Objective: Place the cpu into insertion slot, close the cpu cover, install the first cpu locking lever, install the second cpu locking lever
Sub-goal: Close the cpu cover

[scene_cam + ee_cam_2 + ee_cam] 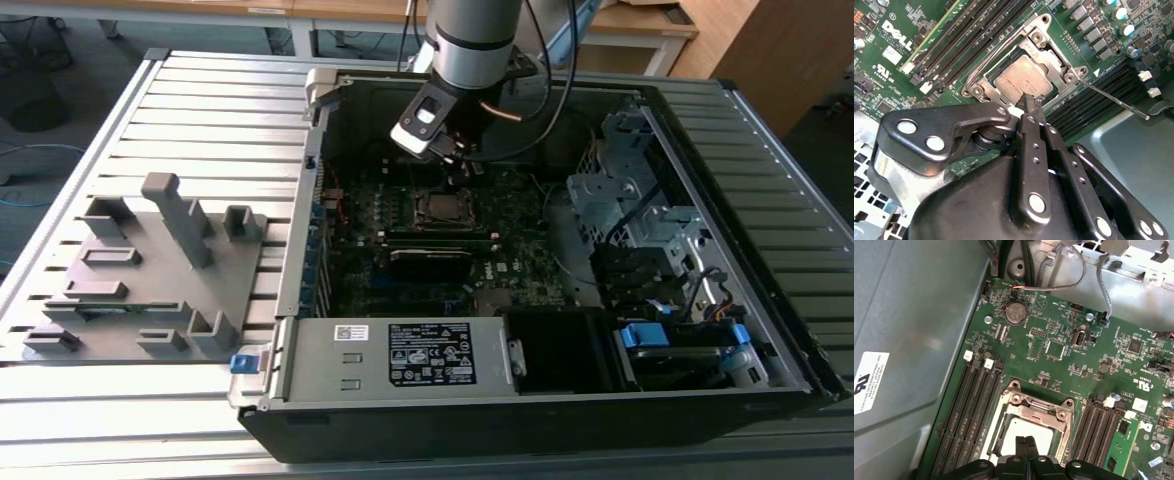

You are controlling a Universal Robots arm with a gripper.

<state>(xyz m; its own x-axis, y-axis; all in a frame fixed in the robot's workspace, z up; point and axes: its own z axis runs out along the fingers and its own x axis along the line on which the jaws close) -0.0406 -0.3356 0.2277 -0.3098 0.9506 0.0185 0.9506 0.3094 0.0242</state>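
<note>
Inspection taken with the insertion slot [441, 208] on the dark green motherboard [1054, 340] as reference. The cpu [1021, 80] is seated in that slot, silver-grey top facing up. The cpu cover [1054, 55] lies down flat around it, and the chip shows through the central cut-out. The gripper [1031, 102] hangs directly over the slot. Its jaws are pressed together with nothing between them, and the tips sit at the cpu's near edge, at or just above the cover frame; contact cannot be confirmed. One thin wire locking lever [1114, 100] stands free. Its long axis runs from a slot corner obliquely outward over the black memory slots [1089, 112], so it lies off to one side of the jaws, clear of them. A second wire lever [1002, 49] runs close along the opposite side of the cover and appears seated, judged from the second wrist view alone.
</note>
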